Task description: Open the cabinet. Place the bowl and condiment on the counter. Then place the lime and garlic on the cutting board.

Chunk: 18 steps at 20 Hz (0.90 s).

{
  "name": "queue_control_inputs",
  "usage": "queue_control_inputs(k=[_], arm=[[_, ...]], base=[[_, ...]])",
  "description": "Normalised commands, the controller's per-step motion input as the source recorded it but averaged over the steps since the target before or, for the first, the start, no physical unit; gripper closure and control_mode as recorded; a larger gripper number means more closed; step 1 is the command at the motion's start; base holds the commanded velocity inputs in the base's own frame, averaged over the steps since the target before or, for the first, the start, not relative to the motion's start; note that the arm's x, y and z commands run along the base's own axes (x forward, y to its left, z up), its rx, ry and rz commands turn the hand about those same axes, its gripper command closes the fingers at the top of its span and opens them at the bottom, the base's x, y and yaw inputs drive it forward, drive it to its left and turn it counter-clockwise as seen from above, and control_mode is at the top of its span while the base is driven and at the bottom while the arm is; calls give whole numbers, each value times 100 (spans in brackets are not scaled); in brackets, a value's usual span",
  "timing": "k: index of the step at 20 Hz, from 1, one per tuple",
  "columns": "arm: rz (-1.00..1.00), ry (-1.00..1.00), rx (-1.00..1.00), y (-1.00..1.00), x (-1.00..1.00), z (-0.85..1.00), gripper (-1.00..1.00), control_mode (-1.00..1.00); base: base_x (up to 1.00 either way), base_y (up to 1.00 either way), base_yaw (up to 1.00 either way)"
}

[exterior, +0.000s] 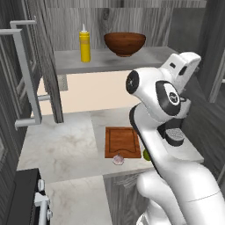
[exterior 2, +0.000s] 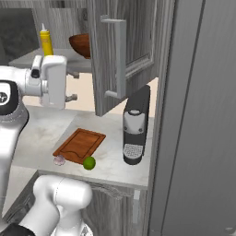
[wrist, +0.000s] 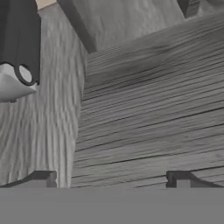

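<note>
With cabinet [exterior: 39,79] doors open and claw [wrist: 111,179] spread wide, empty — better to reach level for the bowl [exterior: 125,43] rim, clear of the condiment [exterior: 85,44].

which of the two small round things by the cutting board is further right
The green lime; the pale garlic sits at the board's left corner.

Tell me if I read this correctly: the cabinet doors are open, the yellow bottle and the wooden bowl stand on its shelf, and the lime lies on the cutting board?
Not quite. The lime lies on the counter just off the corner of the cutting board, as the right base view shows. The rest holds: the cabinet is open, with the condiment and the bowl on its shelf.
</note>
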Motion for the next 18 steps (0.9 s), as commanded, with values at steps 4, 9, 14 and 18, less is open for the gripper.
queue_control_inputs(k=[4,9,14,18], arm=[[-28,4,-3,-9,23,0,-100,-100],[-18,3,-6,-9,37,0,-100,-100],[-7,1,-1,-44,8,0,-100,-100],[-3,0,0,-56,0,0,-100,-100]], base=[[0,0,0],[0,0,0],[0,0,0],[0,0,0]])
